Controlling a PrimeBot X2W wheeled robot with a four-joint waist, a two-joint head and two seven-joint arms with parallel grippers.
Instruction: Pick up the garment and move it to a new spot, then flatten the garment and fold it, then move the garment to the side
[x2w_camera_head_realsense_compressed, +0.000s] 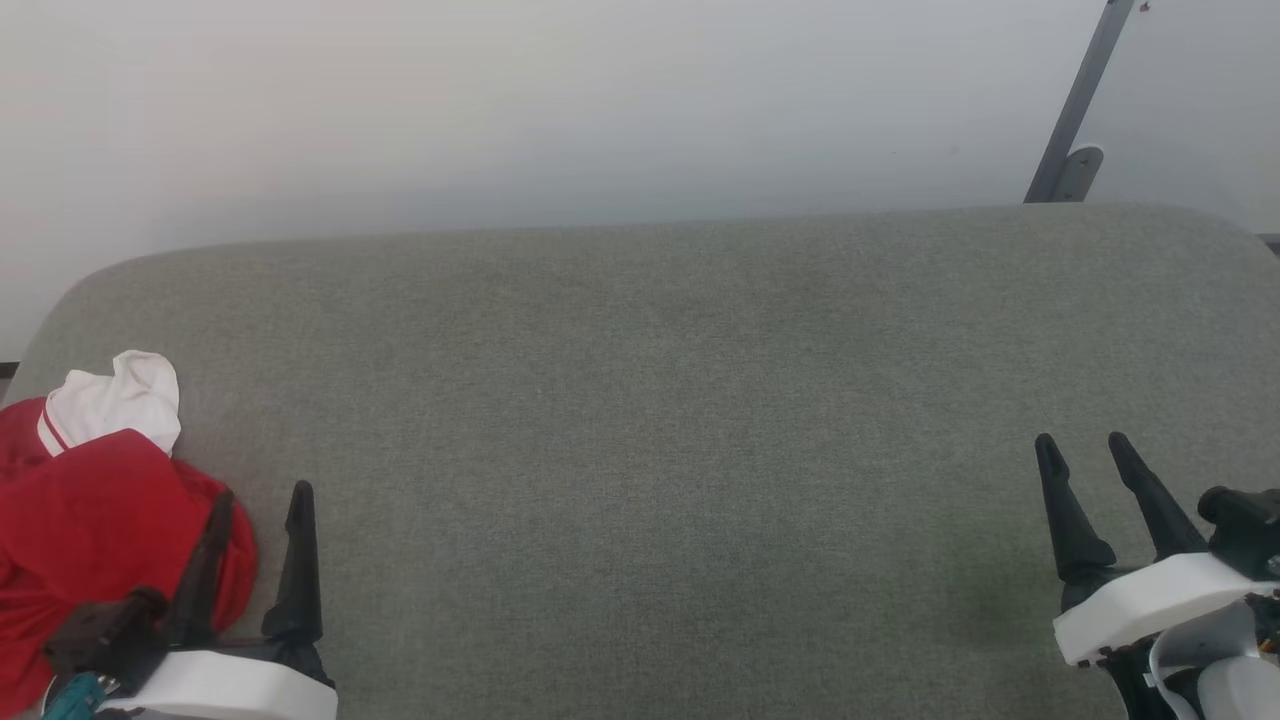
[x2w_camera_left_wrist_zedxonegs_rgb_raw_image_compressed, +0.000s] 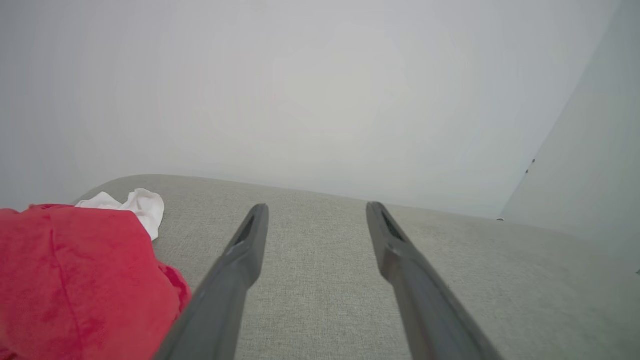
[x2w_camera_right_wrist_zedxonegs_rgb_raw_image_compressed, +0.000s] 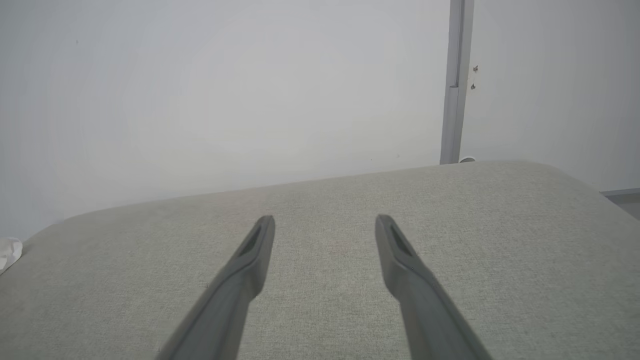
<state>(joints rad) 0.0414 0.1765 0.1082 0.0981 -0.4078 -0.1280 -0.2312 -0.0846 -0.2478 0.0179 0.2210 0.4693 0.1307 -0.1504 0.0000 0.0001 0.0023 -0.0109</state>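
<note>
With left end effector and right end effector both released, you risk pinching only the heaped garment's top layer.

The garment ran off the head view's left and bottom edges, so its full outline could not be established. One finger of the left gripper covered part of its red cloth. The right gripper was cut by the right and bottom edges behind its fingers. In the right wrist view, a white scrap at the left edge was too cropped to identify.
</note>
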